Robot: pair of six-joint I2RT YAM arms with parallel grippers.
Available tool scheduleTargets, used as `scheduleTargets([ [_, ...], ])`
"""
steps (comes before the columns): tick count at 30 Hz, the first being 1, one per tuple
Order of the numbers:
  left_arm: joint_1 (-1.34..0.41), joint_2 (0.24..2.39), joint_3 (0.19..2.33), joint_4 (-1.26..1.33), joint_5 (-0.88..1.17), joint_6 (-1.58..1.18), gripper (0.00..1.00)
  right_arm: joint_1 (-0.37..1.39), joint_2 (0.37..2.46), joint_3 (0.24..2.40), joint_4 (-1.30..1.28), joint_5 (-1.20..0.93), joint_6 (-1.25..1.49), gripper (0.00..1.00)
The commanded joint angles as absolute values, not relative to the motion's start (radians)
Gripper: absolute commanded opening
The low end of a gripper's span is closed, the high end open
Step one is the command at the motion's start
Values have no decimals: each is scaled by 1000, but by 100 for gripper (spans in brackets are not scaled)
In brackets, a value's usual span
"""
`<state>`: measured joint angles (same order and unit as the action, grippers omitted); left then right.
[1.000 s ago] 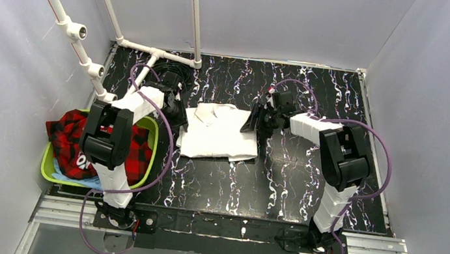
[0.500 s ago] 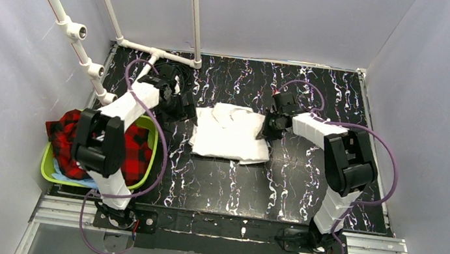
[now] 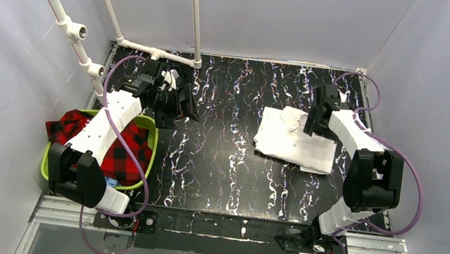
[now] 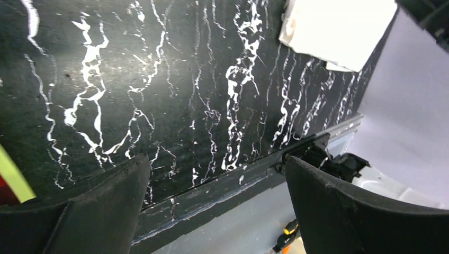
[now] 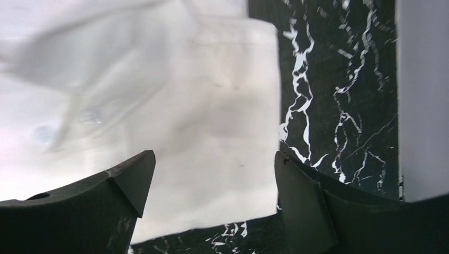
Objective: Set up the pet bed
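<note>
Both empty and spread wide — left fingers (image 4: 90, 211) over the table (image 4: 185, 79), right fingers (image 5: 69, 211) above the white cloth (image 5: 185, 106).

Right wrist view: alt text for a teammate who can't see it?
A white folded cloth fills most of the frame, lying on the black marbled table. The open right tool hangs over it, empty; a grey wall edges the right.

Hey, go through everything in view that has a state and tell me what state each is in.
white cloth: partly folded, rumpled, lying on the right side of the table.
right gripper: open, above the white cloth, not gripping it.
left gripper: open, empty, over bare table.
green basket: upright, full of fabric.
red plaid fabric: bunched in the basket, spilling over its left rim.
</note>
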<state>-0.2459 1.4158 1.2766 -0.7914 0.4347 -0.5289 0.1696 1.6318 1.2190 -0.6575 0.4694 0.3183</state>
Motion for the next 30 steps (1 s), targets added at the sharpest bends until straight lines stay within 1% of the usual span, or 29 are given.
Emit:
scheduleTargets([
  [1, -245, 1387, 1283, -814, 564, -487, 98, 322, 1632, 1332, -696, 516, 395, 93],
  [4, -245, 1382, 1269, -815, 562, -483, 98, 424, 1713, 1345, -659, 471, 453, 93],
  [6, -244, 1384, 1262, -816, 564, -485, 98, 475, 1798, 1391, -662, 468, 495, 91],
  [9, -245, 1394, 1258, -819, 563, -485, 98, 533, 1919, 1483, -677, 505, 543, 83],
  [11, -245, 1400, 1259, -820, 566, -483, 98, 547, 1980, 1521, -674, 530, 565, 80],
  [12, -245, 1405, 1259, -818, 566, -480, 98, 548, 2006, 1533, -675, 537, 580, 79],
  [15, -245, 1422, 1268, -833, 552, -460, 98, 548, 2048, 1538, -687, 562, 602, 71],
  [18, -245, 1430, 1266, -836, 553, -452, 98, 548, 2012, 1451, -665, 573, 583, 61],
  [22, -245, 1437, 1261, -835, 563, -448, 98, 546, 1869, 1226, -608, 579, 528, 50],
  [25, -245, 1441, 1260, -834, 568, -448, 98, 530, 1744, 1056, -605, 610, 512, 48],
  [30, -245, 1458, 1264, -831, 587, -452, 98, 430, 1594, 913, -574, 605, 472, 49],
])
